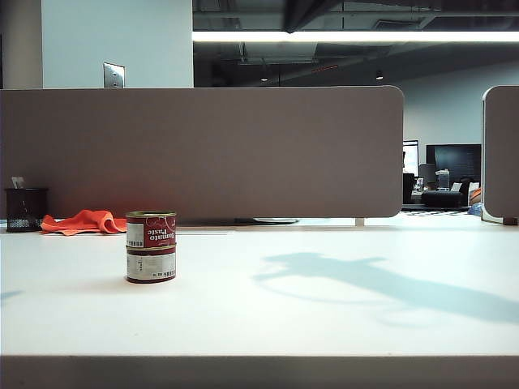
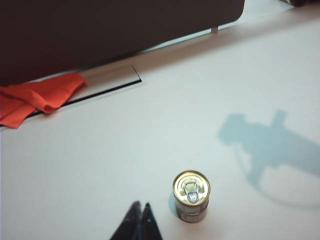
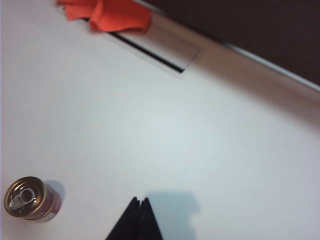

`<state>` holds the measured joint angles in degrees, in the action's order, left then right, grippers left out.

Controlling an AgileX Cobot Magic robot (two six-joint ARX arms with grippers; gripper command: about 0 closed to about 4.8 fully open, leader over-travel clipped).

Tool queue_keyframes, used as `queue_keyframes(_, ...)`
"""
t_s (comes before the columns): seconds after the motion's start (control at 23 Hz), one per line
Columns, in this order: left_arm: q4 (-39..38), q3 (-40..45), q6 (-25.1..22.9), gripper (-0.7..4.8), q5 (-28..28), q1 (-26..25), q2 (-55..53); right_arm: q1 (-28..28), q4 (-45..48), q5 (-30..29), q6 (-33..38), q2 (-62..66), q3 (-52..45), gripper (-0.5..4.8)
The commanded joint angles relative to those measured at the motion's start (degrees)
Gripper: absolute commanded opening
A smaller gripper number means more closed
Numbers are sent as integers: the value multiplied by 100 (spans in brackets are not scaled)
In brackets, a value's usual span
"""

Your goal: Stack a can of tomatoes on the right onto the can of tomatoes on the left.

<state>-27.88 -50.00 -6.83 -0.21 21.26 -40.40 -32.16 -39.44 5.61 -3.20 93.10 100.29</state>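
Both pairs of jaws are pressed together with nothing between them: the left gripper [image 2: 139, 212] hangs above the bare white tabletop [image 1: 324, 324] just beside the stack, and the right gripper [image 3: 139, 206] hangs over open table well apart from it. Behind the table stands a long grey-brown partition panel [image 1: 203, 154], with a crumpled orange cloth [image 1: 85, 221] at its foot and a black mesh pen holder [image 1: 25, 209] at the far left. On the left half of the table, the upper red-labelled tomato paste can [image 1: 151, 230] sits squarely on the lower red-and-white tomato can [image 1: 151, 265], both upright, long axes vertical (the gold pull-tab lid faces up). Judging from this, the stacking looks complete; the left arm is the nearer.
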Motion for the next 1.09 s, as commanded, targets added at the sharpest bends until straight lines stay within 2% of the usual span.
queue_keyframes(0.04,55,483,0,-6,22,-4,382,188,26,105,22,-833,-341,-6)
queue_keyframes(0.17,96,986,44,-6,24,-4,990,273,68,249,20,-1873,-1163,-6)
queue_keyframes(0.35,518,1521,579,-6,44,-4,1958,273,258,463,17,-3582,-2846,-6)
queue_keyframes(0.48,791,1788,522,-6,20,-4,2297,278,702,901,17,-4568,-3947,-6)
queue_keyframes(0.57,505,1893,275,-6,-17,-9,2334,282,997,1189,15,-5375,-4826,-6)
queue_keyframes(0.65,426,1954,306,-6,7,-9,2282,286,914,1405,15,-5875,-5324,-6)
queue_keyframes(0.74,675,2162,402,-6,-17,-13,2199,286,953,1388,22,-6422,-5936,-6)
queue_keyframes(0.87,1416,2723,236,-6,-17,-13,2188,343,1786,1523,-9,-7049,-6791,-6)
queue_keyframes(1.0,2282,3473,258,-6,66,-9,2188,343,3095,1504,-9,-7702,-7982,-6)
queue_keyframes(1.09,2518,3766,256,-6,61,-11,2190,343,3611,1292,-2,-7871,-8548,-6)
